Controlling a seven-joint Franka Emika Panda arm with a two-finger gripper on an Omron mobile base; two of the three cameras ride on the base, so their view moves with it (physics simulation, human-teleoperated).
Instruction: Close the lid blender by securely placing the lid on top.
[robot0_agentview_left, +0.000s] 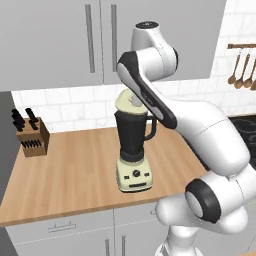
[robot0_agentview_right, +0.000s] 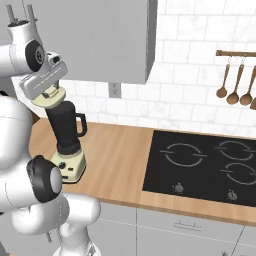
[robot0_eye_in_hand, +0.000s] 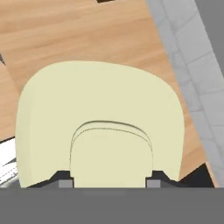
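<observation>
Item one, the blender (robot0_agentview_left: 133, 152): you have it standing upright on the wooden table (robot0_agentview_left: 75, 170), cream base with knob and buttons facing the table's front edge, dark jar above, jar handle on the side toward the cooktop (robot0_agentview_right: 200, 165).

Item two, the lid (robot0_agentview_left: 127, 103): pale cream, held above and off to one side of the blender's jar mouth and tilted, its near edge close to the rim. From the base views you cannot tell for sure whether it already touches the rim; it looks just short of seated. In the hand view the lid (robot0_eye_in_hand: 98, 118) spreads wide, its raised centre cap lying between the two finger tips.

Item three, the gripper (robot0_eye_in_hand: 108, 181): clamped on the lid's raised cap, one dark finger tip at each side of it. In the right base view the gripper (robot0_agentview_right: 50, 92) sits up and to the left of the blender's jar, pointing down.

Item four, knife block (robot0_agentview_left: 32, 136): on the table, well apart from the blender, toward the left end.

Item five, wooden spoons (robot0_agentview_right: 235, 85): hanging on the tiled wall above the cooktop, well apart from the blender.
</observation>
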